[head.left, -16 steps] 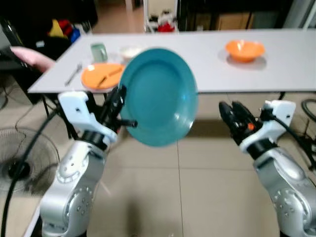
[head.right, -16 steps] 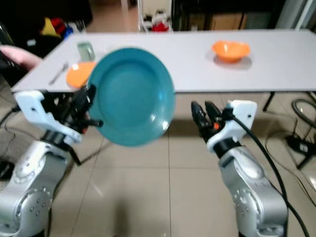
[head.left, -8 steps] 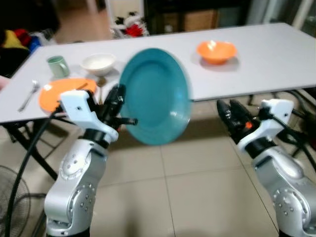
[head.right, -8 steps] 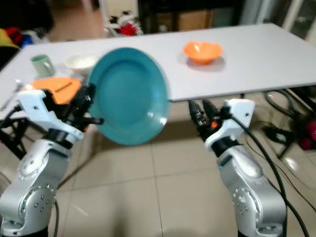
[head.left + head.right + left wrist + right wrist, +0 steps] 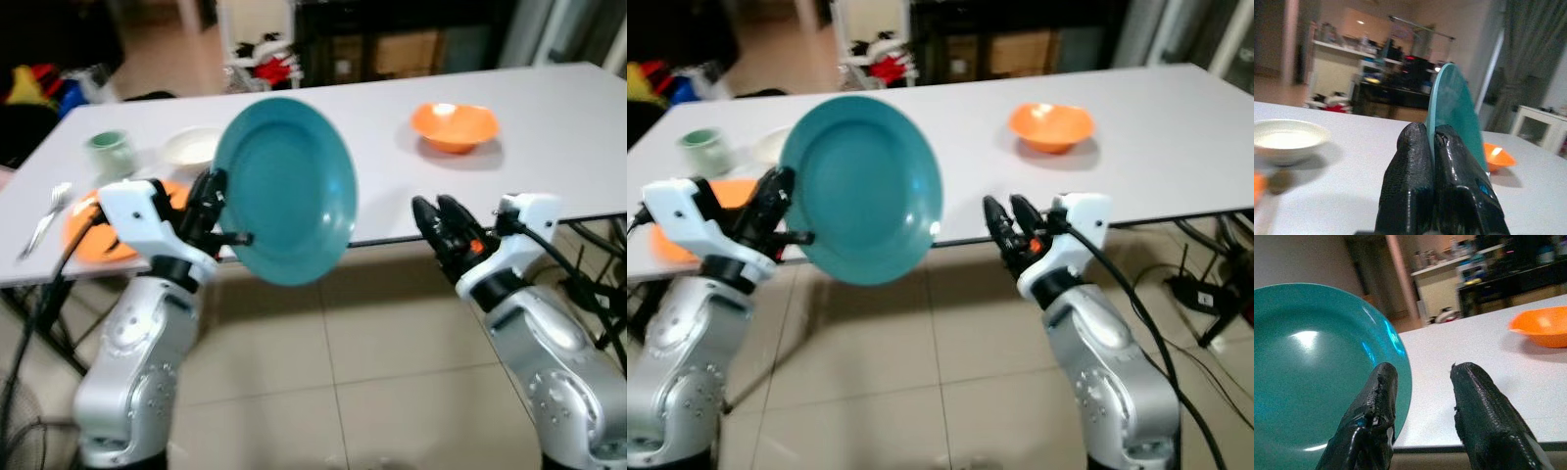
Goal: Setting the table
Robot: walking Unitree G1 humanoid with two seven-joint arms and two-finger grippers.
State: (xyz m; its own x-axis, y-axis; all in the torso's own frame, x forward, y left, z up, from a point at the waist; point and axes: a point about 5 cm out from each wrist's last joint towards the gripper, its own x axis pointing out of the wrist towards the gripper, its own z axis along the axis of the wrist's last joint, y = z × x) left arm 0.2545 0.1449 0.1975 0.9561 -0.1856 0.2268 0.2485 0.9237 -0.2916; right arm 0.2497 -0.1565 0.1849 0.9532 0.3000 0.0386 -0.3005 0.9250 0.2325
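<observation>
My left gripper (image 5: 217,208) is shut on the rim of a teal plate (image 5: 284,186), which stands nearly upright in the air in front of the white table (image 5: 372,147). In the left wrist view the plate (image 5: 1452,117) is edge-on between the black fingers (image 5: 1415,176). My right gripper (image 5: 438,217) is open with nothing in it, level with the table's near edge. It looks past the teal plate (image 5: 1308,367) toward an orange bowl (image 5: 1542,325).
On the table stand an orange bowl (image 5: 454,125) at the right, a white bowl (image 5: 192,145), a green mug (image 5: 110,152), an orange plate (image 5: 93,230) and a fork (image 5: 41,220) at the left. Tiled floor (image 5: 372,392) lies below. Cables (image 5: 598,294) trail at the right.
The view has shifted as I move; the table now sits closer. The left gripper keeps its hold on the teal plate, and the right gripper stays open.
</observation>
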